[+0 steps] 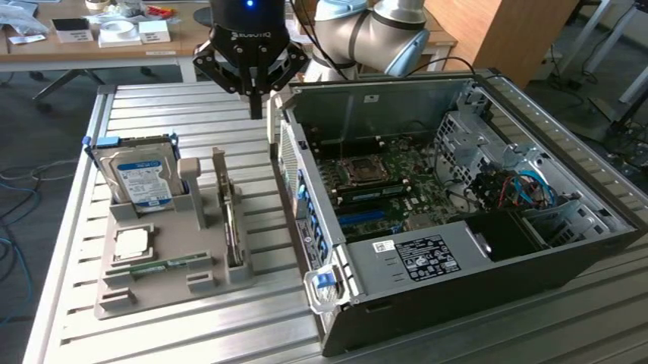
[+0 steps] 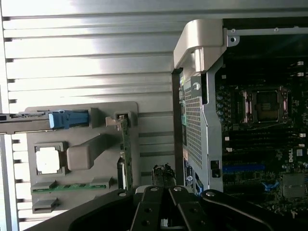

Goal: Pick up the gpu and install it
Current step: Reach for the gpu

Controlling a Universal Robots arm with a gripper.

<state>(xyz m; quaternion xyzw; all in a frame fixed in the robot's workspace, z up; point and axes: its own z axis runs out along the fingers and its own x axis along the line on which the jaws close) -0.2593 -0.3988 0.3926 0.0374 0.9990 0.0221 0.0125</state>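
Observation:
The gpu point(image 1: 229, 216) is a thin dark card standing on edge in a slot of the grey holder point(image 1: 152, 297), its pale bracket end toward the far side. The wrist view has it edge-on point(image 2: 126, 154). My gripper point(image 1: 255, 112) hangs above the slatted table beyond the holder, close to the rear corner of the open computer case point(image 1: 335, 341). Its fingers point(image 2: 163, 174) are pressed together with nothing between them. The gripper is apart from the gpu and higher than it. The motherboard point(image 1: 390, 182) lies exposed inside the case, with a blue slot point(image 2: 243, 168) in the wrist view.
In the holder stand a blue-labelled hard drive point(image 1: 142, 178), a square processor point(image 1: 132, 243) and a green memory stick point(image 1: 162, 265). The case wall point(image 1: 299, 189) rises right beside the holder. A desk with small boxes point(image 1: 111, 34) lies beyond the table.

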